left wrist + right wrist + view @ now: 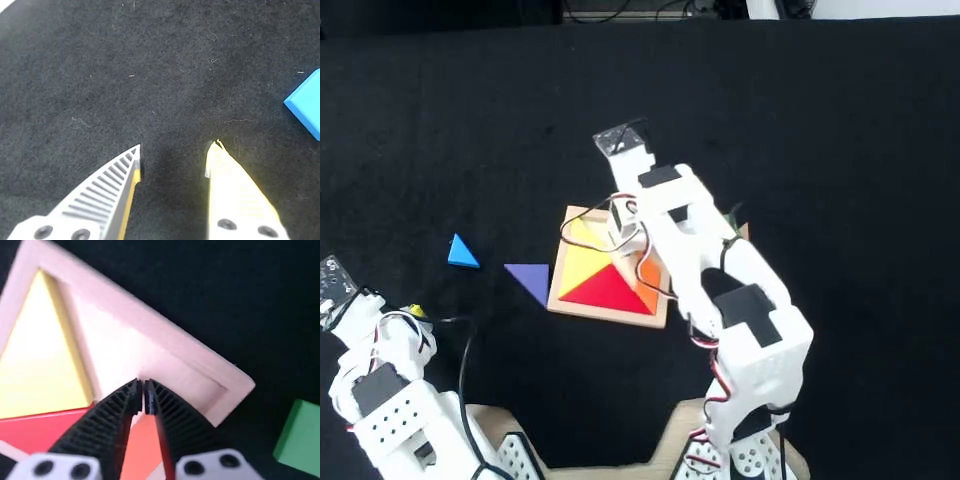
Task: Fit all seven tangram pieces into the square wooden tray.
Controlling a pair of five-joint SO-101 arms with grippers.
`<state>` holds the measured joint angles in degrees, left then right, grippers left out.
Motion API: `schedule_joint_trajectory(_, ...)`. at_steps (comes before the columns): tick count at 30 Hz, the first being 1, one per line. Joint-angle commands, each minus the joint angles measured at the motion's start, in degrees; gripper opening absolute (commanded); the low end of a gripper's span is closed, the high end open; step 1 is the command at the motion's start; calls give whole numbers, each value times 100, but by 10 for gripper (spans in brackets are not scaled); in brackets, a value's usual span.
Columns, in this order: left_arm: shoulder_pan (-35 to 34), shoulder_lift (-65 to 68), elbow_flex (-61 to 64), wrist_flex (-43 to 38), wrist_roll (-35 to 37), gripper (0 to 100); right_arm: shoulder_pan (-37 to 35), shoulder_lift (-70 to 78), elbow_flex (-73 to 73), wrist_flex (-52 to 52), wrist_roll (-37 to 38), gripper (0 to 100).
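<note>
The square wooden tray (560,262) lies mid-table with a yellow triangle (582,243), a red triangle (608,290) and an orange piece (648,272) in it. My right gripper (142,385) hovers shut over the tray floor (125,352), its tips above the orange piece (141,440), beside the yellow triangle (40,360) and red triangle (37,432). Whether it touches the orange piece is unclear. A blue triangle (462,252) and a purple triangle (530,280) lie left of the tray. My left gripper (176,150) is open above bare cloth, the blue triangle (306,107) off to one side.
A green piece (299,437) lies on the cloth just outside the tray's corner, mostly hidden by the right arm (720,290) in the high view. The left arm (380,345) sits at the lower left. Black cloth covers the table, with wide room at the back.
</note>
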<state>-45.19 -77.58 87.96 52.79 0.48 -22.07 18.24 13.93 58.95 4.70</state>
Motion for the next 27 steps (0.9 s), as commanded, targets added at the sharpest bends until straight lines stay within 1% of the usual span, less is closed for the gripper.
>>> schedule_joint_trajectory(1,84,-53,-31,-79,-44,216,-158,-268,-110,44,44,11)
schedule_joint_trajectory(12,84,-53,-31,-79,-44,216,-114,-822,92,158,44,11)
schedule_joint_trajectory(21,84,-53,-31,-79,-44,216,703,-690,48,-158,44,11)
schedule_joint_trajectory(27,84,-53,-31,-79,-44,216,905,-611,57,-114,44,11)
